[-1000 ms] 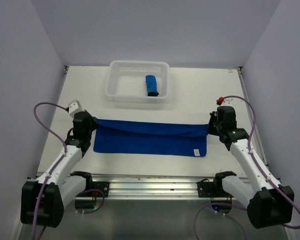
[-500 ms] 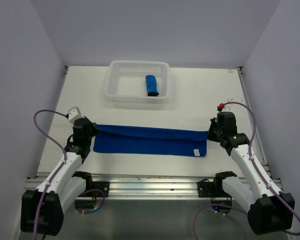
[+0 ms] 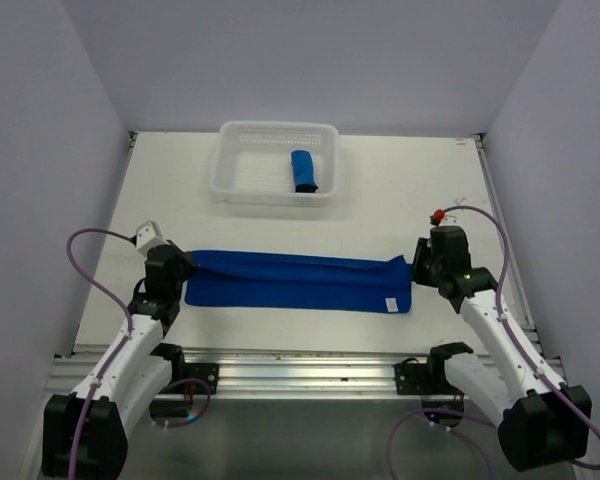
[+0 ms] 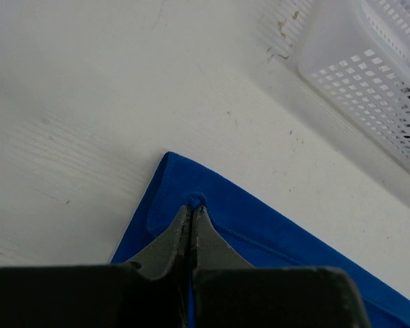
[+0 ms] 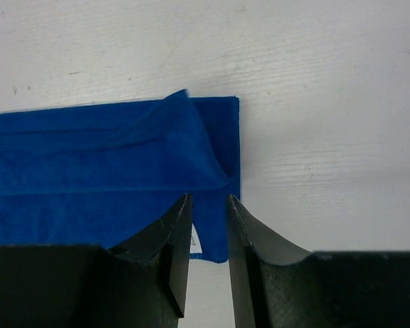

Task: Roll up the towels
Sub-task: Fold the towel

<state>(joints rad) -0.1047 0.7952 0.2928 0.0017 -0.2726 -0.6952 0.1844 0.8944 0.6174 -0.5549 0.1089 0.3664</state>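
One blue towel (image 3: 295, 282) lies folded lengthwise as a long strip across the table's near half. My left gripper (image 3: 185, 265) is shut on its left far corner, with a nub of cloth pinched at the tips (image 4: 193, 205) over the towel (image 4: 280, 239). My right gripper (image 3: 415, 265) is open, its jaws straddling the towel's right end (image 5: 208, 198) just above the cloth (image 5: 89, 164). The second towel (image 3: 303, 171) sits rolled inside the white basket (image 3: 230, 188).
The white plastic basket stands at the table's far middle and shows at the top right of the left wrist view (image 4: 369, 75). A small white label (image 3: 390, 304) is on the towel's near right corner. A red connector (image 3: 439, 214) sits beside the right arm's cable.
Both grippers have moved toward the near edge, drawing the towel's raised far edge over the rest. The towel now lies flatter and as a narrower strip.
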